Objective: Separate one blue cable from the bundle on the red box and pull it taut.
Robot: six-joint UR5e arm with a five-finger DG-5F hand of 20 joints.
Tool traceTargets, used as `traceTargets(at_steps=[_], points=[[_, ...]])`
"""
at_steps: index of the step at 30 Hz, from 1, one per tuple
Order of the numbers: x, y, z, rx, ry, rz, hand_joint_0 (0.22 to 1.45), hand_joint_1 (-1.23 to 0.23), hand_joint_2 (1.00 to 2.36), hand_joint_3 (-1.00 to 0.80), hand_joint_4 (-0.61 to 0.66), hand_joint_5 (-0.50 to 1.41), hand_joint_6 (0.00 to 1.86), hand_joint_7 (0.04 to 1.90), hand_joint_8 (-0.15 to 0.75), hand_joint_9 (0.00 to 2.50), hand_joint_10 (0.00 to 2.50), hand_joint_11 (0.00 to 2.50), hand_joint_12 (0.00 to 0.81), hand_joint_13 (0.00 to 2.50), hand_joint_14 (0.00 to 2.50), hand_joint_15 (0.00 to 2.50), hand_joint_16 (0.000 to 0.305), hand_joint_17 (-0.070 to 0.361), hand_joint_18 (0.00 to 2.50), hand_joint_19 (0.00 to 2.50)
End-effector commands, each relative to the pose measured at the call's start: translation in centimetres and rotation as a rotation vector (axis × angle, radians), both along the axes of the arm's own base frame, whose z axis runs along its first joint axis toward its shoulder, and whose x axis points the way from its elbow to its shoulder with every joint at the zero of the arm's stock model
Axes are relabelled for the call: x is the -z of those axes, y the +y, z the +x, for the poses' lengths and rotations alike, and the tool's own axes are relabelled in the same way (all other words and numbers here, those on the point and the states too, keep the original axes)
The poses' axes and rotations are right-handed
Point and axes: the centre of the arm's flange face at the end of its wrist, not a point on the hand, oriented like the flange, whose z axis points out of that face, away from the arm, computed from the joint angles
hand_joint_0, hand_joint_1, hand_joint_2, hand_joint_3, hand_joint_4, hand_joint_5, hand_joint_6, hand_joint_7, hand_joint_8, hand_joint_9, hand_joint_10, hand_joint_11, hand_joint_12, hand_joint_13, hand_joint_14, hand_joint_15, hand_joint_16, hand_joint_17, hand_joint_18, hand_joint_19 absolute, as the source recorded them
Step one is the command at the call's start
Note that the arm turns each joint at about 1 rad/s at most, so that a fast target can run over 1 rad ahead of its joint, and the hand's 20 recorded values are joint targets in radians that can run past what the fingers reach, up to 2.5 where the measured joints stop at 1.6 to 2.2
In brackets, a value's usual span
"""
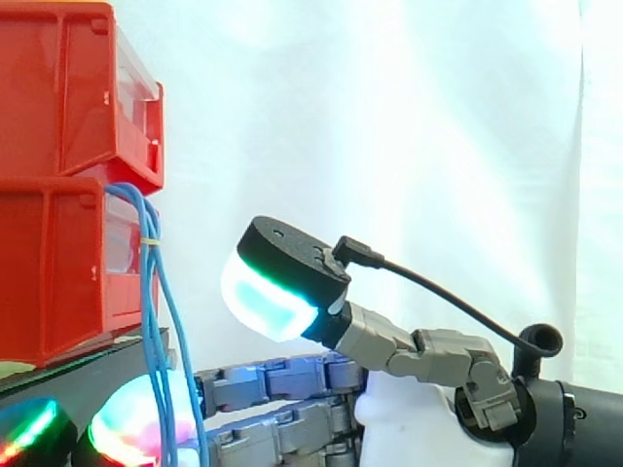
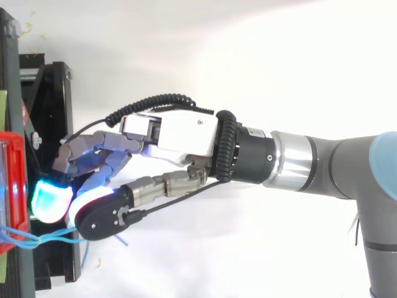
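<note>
Blue cable bundle (image 1: 150, 311) hangs off the front edge of the lower red box (image 1: 58, 272). It is cinched by a yellow tie (image 1: 148, 238) just below that edge and drops past the black stand (image 1: 83, 379). Robot hand (image 2: 180, 136) is spread and pinches nothing. Its thumb pad (image 1: 265, 297) is raised beside the bundle and apart from it; its fingertips (image 1: 122, 433) reach in low by the strands, contact unclear. Expect thin, light, limp, slick strands that slide off fat pads. One outer strand (image 1: 185, 360) splays away from the rest below the tie: take that one, well under the tie. Pinch firmly and pull gently, as the box may shift.
</note>
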Motion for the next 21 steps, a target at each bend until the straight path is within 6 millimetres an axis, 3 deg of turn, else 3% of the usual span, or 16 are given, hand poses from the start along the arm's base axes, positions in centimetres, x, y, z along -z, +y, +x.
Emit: traceTargets(at_steps=[1, 6, 21], points=[[0.3, 0.7, 0.0, -0.006, 0.006, -0.008, 0.5, -0.5, 1.0, -0.5, 0.25, -0.13, 0.5, 0.77, 0.233, 1.04, 0.01, 0.37, 0.298, 0.73, 0.01, 0.26, 0.035, 0.079, 0.0, 0.06], [1.5, 1.5, 0.0, -0.017, 0.014, -0.005, 0.5, -0.5, 1.0, -0.5, 0.24, -0.13, 0.5, 0.77, 0.229, 1.04, 0.01, 0.39, 0.304, 0.83, 0.01, 0.29, 0.035, 0.08, 0.0, 0.05], [0.9, 2.5, 0.2, -0.028, 0.006, -0.001, 0.52, -0.54, 1.0, -0.5, 0.24, -0.13, 0.5, 0.78, 0.228, 1.05, 0.01, 0.39, 0.303, 1.19, 0.02, 0.45, 0.035, 0.078, 0.0, 0.01]])
